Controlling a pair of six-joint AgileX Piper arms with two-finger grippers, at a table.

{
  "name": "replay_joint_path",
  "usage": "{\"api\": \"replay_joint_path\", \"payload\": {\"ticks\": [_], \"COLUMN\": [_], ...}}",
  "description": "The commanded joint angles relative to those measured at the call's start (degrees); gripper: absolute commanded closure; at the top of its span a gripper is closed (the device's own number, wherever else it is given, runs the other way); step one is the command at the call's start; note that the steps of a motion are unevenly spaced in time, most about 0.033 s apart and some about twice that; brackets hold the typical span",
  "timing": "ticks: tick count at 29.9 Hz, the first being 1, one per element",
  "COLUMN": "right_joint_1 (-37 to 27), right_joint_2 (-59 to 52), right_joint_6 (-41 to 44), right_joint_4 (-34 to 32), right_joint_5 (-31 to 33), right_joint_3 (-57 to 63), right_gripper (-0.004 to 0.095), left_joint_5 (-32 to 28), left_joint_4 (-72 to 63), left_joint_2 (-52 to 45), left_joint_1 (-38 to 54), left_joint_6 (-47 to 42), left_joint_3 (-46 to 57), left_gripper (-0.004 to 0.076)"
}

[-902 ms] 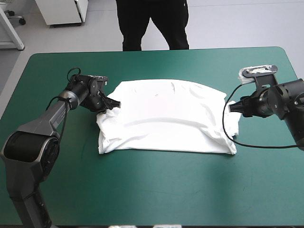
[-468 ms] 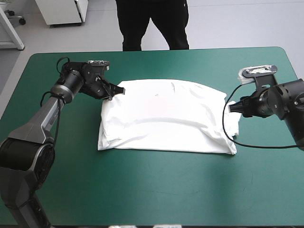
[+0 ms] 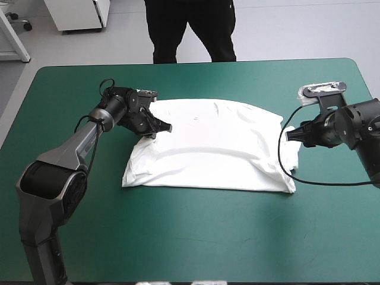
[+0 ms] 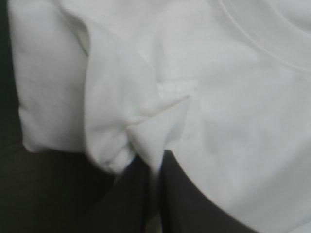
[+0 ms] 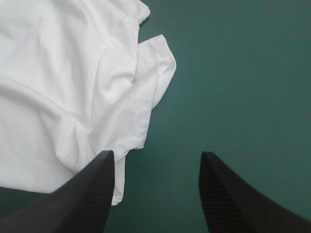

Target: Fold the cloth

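Broadly, the table (image 3: 190,237) with its teal-green cover fills the high view, and the T-shirt (image 3: 208,148) lies on it near the middle, somewhat toward the far edge. It is white and spread as a wide, roughly oblong shape. Long creases run across it, and its right end is rumpled.

The left arm (image 3: 77,142) reaches in from the left side of the table to the far left corner of the T-shirt. The right arm (image 3: 356,127) is held up high at the right side, pointing at the T-shirt's right end.

The left jaws are all but closed, pinching a small peak of white cloth. In the left wrist view the black fingers (image 4: 131,194) meet at a point with the cloth drawn up between them, and folds fan out from the pinch. A curved seam shows farther ahead on the T-shirt.

The right jaws stand wide apart and hold nothing. In the right wrist view one finger (image 5: 87,194) is at the edge of the T-shirt. The other is over bare cover. A loose sleeve (image 5: 150,73) lies ahead of them.
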Motion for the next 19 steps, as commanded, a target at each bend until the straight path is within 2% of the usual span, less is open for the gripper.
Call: {"api": "replay_joint_path", "payload": {"ticks": [1,6,8,10,19], "right_joint_1": [0.1,0.1,0.1,0.1,-0.5], "right_joint_2": [-1.0,1.2,2.7,4.1,12.5], "right_joint_6": [-0.5,-0.1,0.4,0.7,2.8], "right_joint_4": [-1.4,-1.4,-1.4,-1.0,-0.2], "right_joint_5": [-2.9,-3.2,-3.7,-4.6,-7.9], "right_joint_3": [-2.0,-2.0,-2.0,-2.0,-2.0], "right_gripper": [0.0414,0.0414,0.0414,0.0413,0.0372], "left_joint_5": [1.4,4.8,5.8,6.3,8.1], "left_joint_4": [-3.6,-3.0,-1.8,-0.7,-0.3], "left_joint_2": [-3.8,-6.9,-9.6,-13.0,-29.6], "left_joint_1": [-0.3,-0.3,-0.3,-0.3,-0.4], "left_joint_6": [3.5,3.6,3.3,3.0,3.0], "left_joint_3": [-1.6,-1.7,-1.7,-1.7,-1.7], "left_gripper": [0.0603,0.0244,0.0146,0.0120,0.0122]}}
